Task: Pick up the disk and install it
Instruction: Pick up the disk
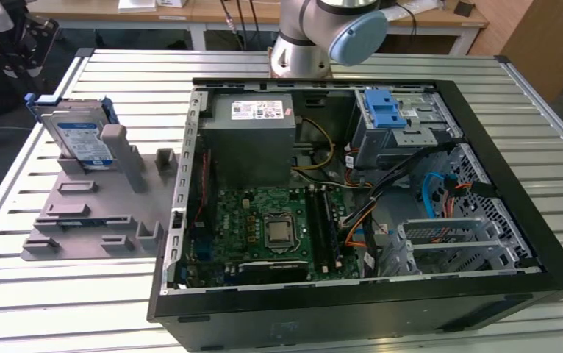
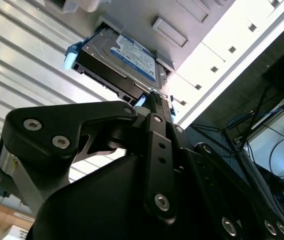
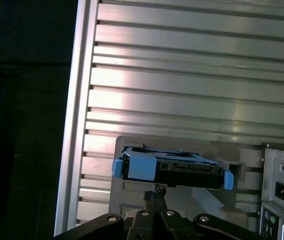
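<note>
So the disk [image 1: 78, 140] is parked upright on its edge in the grey holder [image 1: 76, 239]. The holder sits on the bench [image 1: 56, 309] right beside the open PC case [image 1: 360, 309], on the exterior view's left of it. In the first wrist view the gripper [image 3: 154, 192] hangs outside the case, lined up with the disk's edge but clear of it. Fingers [image 2: 157, 120] are pressed together with nothing between them.
</note>
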Motion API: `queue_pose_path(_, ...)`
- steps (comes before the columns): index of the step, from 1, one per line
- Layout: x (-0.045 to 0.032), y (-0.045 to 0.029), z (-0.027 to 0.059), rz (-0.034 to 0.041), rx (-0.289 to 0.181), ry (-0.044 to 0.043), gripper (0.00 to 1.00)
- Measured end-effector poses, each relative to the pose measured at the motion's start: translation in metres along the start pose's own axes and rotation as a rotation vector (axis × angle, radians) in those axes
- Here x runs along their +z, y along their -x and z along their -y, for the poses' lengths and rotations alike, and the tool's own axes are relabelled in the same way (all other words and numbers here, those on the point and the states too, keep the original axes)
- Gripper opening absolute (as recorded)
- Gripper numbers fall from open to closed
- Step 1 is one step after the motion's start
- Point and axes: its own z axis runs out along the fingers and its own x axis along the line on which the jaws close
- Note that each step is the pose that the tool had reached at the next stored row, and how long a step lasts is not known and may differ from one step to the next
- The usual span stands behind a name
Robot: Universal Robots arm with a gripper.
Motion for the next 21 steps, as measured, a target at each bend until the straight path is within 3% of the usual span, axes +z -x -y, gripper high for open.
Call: queue_pose_path(21, 0.0000, 0.0000, 0.0000, -0.0052, -0.122, 0.0001, 0.11)
